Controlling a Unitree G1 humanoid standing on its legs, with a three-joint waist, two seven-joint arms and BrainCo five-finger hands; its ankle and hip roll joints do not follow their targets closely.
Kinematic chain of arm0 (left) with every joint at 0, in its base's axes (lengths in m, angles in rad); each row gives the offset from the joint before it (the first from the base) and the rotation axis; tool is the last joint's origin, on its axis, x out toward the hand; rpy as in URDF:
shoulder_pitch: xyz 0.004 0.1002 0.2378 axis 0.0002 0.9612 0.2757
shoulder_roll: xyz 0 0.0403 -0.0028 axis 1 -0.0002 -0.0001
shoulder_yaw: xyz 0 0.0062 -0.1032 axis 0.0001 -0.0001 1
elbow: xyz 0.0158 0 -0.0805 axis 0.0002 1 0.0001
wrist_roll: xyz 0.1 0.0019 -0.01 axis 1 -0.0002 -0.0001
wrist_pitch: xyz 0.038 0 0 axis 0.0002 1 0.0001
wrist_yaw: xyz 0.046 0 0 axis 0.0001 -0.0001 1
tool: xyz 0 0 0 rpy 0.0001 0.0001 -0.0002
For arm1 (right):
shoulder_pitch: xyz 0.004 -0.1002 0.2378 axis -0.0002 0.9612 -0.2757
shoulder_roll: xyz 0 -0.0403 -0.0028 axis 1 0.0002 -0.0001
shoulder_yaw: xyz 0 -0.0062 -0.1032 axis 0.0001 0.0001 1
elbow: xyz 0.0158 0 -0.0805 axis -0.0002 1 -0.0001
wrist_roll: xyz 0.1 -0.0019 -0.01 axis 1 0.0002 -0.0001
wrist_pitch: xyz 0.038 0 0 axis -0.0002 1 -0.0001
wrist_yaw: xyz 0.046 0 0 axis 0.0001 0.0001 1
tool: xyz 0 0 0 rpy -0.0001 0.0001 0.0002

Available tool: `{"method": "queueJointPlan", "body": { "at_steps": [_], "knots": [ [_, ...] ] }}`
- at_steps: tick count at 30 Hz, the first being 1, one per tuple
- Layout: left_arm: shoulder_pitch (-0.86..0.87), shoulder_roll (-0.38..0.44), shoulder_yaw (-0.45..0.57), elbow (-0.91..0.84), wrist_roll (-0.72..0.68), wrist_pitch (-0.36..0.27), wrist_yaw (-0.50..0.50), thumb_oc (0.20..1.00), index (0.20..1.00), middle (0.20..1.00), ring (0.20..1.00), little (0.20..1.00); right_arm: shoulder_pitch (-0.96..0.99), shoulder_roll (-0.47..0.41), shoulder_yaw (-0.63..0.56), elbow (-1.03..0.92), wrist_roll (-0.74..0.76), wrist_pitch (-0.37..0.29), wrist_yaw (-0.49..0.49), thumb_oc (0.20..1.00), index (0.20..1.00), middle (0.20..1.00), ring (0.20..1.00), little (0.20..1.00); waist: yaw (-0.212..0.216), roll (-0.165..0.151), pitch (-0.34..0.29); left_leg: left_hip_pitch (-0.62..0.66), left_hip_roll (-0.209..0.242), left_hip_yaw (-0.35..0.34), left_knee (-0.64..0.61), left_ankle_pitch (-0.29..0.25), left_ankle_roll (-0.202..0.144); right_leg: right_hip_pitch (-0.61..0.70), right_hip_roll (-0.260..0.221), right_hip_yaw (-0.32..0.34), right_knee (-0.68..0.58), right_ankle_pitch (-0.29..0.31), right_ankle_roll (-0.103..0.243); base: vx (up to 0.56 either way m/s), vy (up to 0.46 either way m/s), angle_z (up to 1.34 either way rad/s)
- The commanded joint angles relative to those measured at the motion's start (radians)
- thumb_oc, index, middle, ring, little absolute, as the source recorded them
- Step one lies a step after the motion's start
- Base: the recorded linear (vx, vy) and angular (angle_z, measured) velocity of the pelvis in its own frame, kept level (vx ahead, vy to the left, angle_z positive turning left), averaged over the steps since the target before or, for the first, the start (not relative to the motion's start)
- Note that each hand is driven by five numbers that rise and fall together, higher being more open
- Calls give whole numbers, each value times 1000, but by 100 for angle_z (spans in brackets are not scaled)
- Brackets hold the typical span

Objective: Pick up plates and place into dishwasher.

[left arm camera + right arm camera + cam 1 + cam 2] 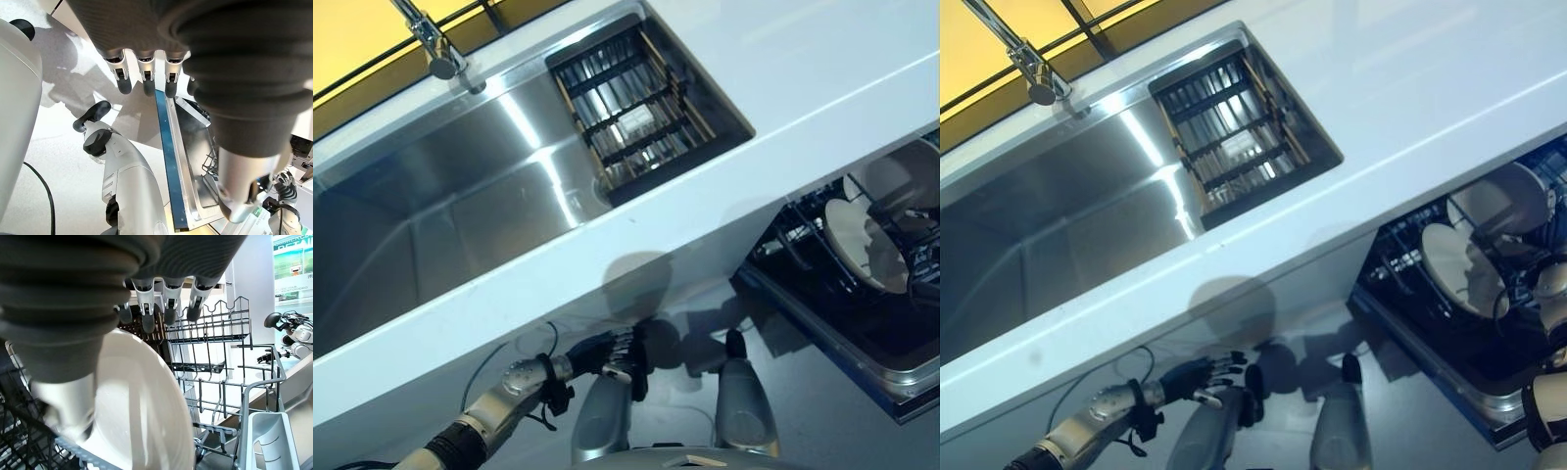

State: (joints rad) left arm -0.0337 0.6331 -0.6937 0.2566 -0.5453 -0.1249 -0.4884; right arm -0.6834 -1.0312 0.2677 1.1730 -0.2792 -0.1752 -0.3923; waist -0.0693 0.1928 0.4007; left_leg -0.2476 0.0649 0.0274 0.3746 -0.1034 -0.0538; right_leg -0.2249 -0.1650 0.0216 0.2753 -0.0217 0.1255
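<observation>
A stainless sink [431, 215] is seen across the upper left of the eye views, sunk into a white countertop [822, 78], with a tap [435, 44] at the top left and a dark slatted drying rack [636, 108] set in the sink's right end. At the right edge of the frame, below the countertop, an open dishwasher [862, 333] is visible, its black wire rack [215, 347] pulled out. Two white plates are stood on edge in that rack: a near plate [862, 245] and, just behind it toward the upper right, a far plate [901, 181].

In the right wrist view the right hand [164, 308] is seen directly over a white plate in the rack, its fingers [149, 318] extended above the plate's rim and its thumb lying against the plate's face; whether the plate is pinched or merely touched cannot be told. A grey cutlery basket [266, 440] is shown at the lower right of that view.

The left hand [617, 357] is found at the lower middle of the left eye view, low beside the robot, with its fingers [146, 73] relaxed and nothing held
</observation>
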Motion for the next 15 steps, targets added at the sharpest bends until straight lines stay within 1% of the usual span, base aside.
{"method": "queueJointPlan", "body": {
  "at_steps": [1,6,12,14,15],
  "knots": [
    [86,19,-7,-77,-30,-37,-9,1000,1000,1000,1000,1000,22,-26,-51,-11,76,-39,-6,1000,1000,1000,1000,1000,-6,-24,-88,-23,60,-7,68,-64,-15,25,-26,19,-42,4,15,64,30,-1],
    [113,11,-7,-66,-19,-38,-22,1000,1000,1000,1000,1000,82,-41,-102,-28,91,-71,-8,1000,1000,1000,1000,1000,-12,-28,-118,19,57,9,46,-68,-13,59,-28,25,-60,2,22,59,23,-5],
    [149,-3,-4,-43,-2,-34,-46,1000,1000,1000,1000,1000,149,-59,-181,-66,137,-131,-36,1000,1000,1000,1000,1000,-29,-27,-164,82,67,36,11,-76,-15,105,-25,28,-90,0,32,58,-3,-7],
    [165,-12,-3,-28,8,-44,-61,1000,1000,1000,1000,1000,164,-63,-196,-82,130,-137,-48,1000,1000,1000,1000,1000,-32,-23,-184,105,68,41,-1,-79,-16,120,-25,28,-98,-1,35,95,-7,-9],
    [177,-19,0,-20,12,-48,-70,1000,1000,1000,1000,1000,174,-65,-204,-94,129,-127,-52,1000,1000,1000,1000,1000,-35,-21,-198,118,68,45,-8,-81,-17,128,-23,30,-102,-4,37,134,-5,-15]
  ]
}}
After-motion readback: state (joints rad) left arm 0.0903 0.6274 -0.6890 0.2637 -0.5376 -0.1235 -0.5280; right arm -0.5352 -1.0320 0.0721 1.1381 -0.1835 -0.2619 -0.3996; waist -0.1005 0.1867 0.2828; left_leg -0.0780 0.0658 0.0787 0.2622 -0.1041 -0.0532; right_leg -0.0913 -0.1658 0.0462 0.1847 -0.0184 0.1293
